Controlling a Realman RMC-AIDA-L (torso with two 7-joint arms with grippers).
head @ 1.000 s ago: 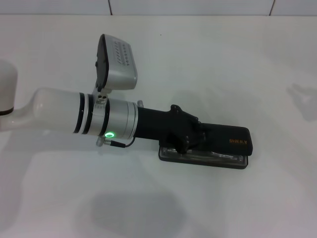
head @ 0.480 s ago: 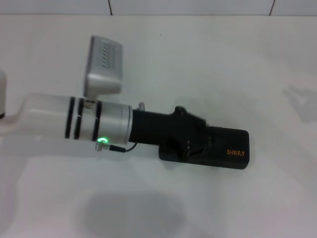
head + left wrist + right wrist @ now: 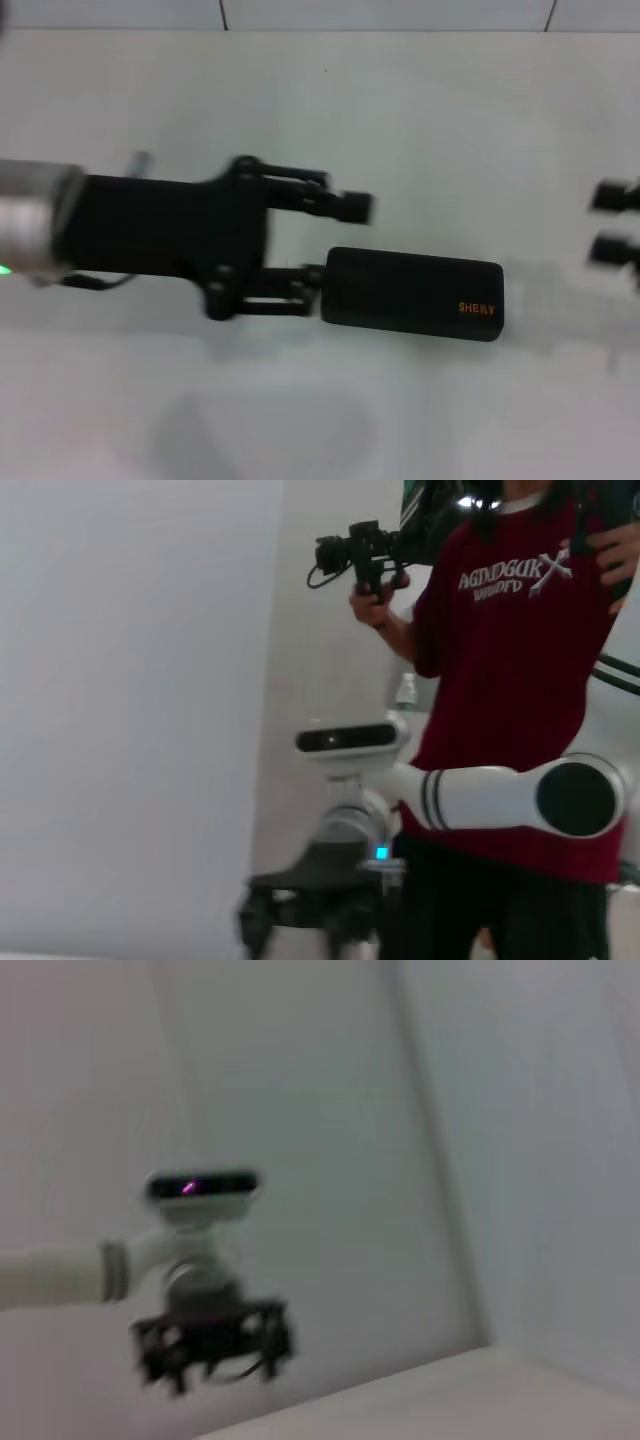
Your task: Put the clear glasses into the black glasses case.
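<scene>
From the left side the left gripper [image 3: 325, 240] reaches in high over the white worktop [image 3: 420, 120], its black fingers [image 3: 345, 205] spread apart and grasping nothing; one finger stands clear to the far side, the other appears to end right at the left end of the black glasses case [image 3: 412, 293]. The case lies flat on the worktop with its lid down, long side running left to right, and small orange lettering [image 3: 476, 308] shows near its right end. The clear glasses are not to be seen with the lid down. At the far right edge the right gripper [image 3: 612, 222] just pokes in, well apart from the case, its two dark fingertips parted and bare.
</scene>
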